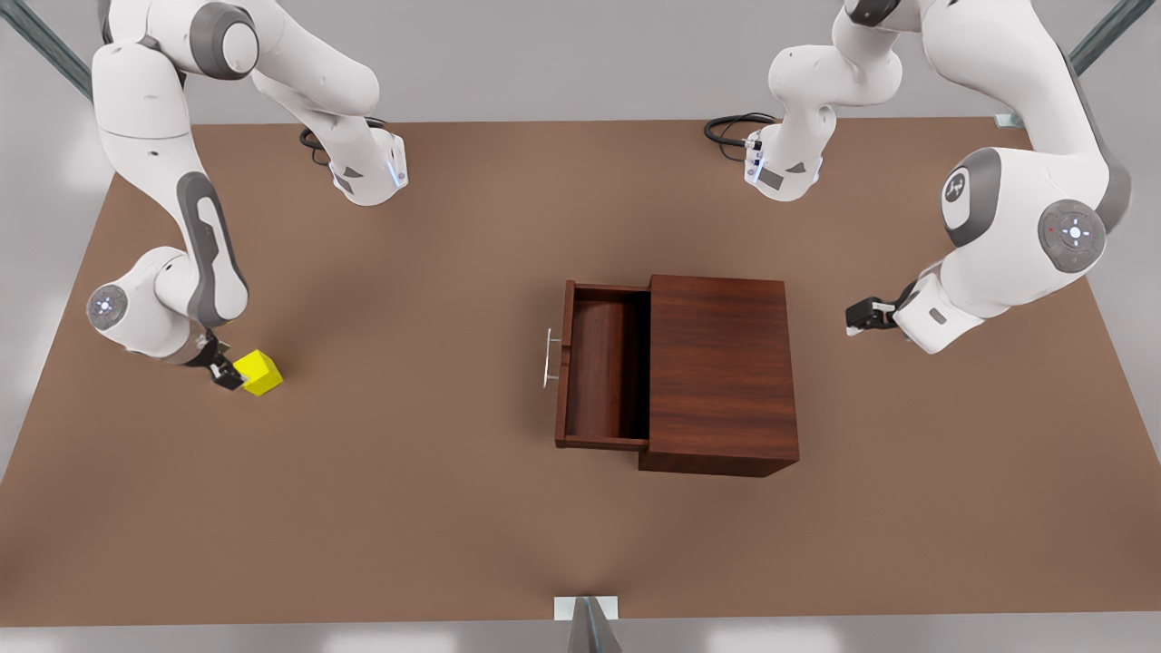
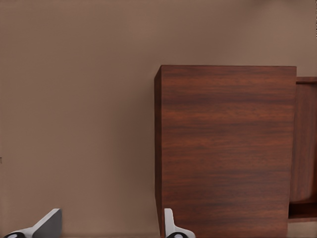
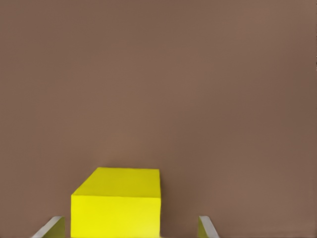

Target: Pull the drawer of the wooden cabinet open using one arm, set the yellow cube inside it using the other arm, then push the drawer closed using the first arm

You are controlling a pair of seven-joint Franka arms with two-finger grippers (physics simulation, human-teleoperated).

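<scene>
Nearest the front view's camera, a small grey bracket (image 1: 586,609) sits at the edge of the brown bench (image 1: 408,508). Beyond it, near the middle of the bench, the drawer (image 1: 602,367) stands pulled out of the wooden cabinet (image 1: 719,374), its silver handle (image 1: 550,357) facing the front view's left.

Well apart from the cabinet, the yellow cube (image 1: 258,373) rests on the bench at the front view's left. The right end effector (image 1: 227,372) is just beside the cube; in its wrist view its fingers (image 3: 207,227) are spread, one on each side of the cube (image 3: 117,203) with gaps showing.

On the far side of the cabinet from the cube, the left end effector (image 1: 853,322) hovers near the cabinet's back, fingers (image 2: 171,225) spread and holding nothing, pointed toward the cabinet (image 2: 225,148).
</scene>
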